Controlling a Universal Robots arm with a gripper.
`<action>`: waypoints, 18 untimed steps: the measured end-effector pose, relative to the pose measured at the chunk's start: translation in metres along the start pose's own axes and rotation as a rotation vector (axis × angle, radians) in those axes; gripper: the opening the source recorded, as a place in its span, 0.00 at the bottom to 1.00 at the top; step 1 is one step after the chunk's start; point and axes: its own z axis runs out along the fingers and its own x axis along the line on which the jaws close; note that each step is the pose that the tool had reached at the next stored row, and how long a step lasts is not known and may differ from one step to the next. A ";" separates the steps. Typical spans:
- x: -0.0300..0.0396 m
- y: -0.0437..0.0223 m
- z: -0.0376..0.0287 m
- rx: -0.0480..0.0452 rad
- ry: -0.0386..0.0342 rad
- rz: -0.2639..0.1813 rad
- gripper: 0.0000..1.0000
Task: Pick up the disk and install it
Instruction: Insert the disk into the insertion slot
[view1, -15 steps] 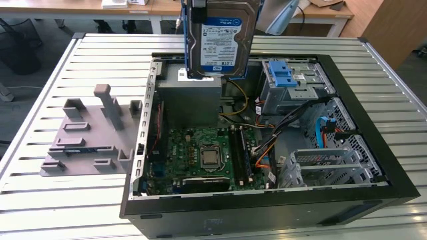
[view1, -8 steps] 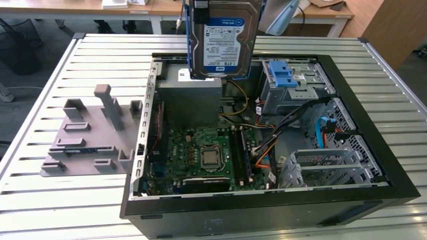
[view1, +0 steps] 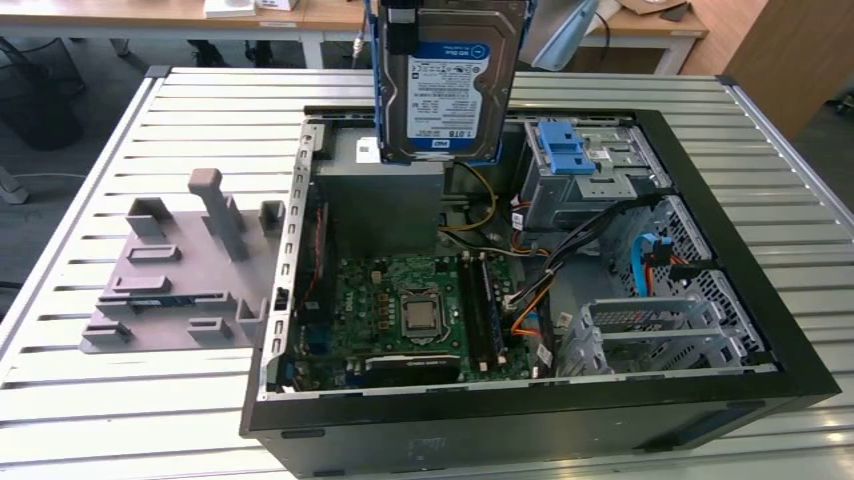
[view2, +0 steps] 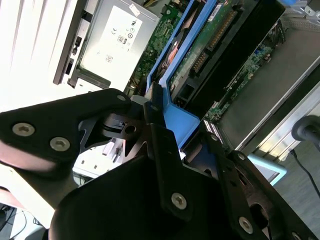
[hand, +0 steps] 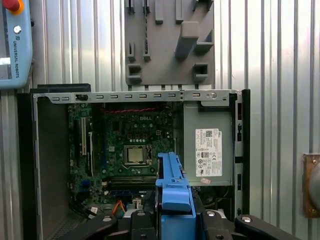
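In the exterior view the disk (view1: 447, 85) is cut by the upper edge and covers part of the grey box (view1: 380, 205); its small print is unreadable.

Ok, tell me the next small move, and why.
Probably shift it toward the exterior view's right: the hand holds the disk upright above the case, and the bay with the blue latch sits further right there.
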 end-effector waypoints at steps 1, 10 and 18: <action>0.0000 0.0000 0.0000 -0.0001 0.0001 0.001 0.36; 0.0006 0.0001 0.0000 0.0000 0.0000 0.002 0.36; 0.0108 -0.0003 0.0006 0.0000 0.0000 0.002 0.36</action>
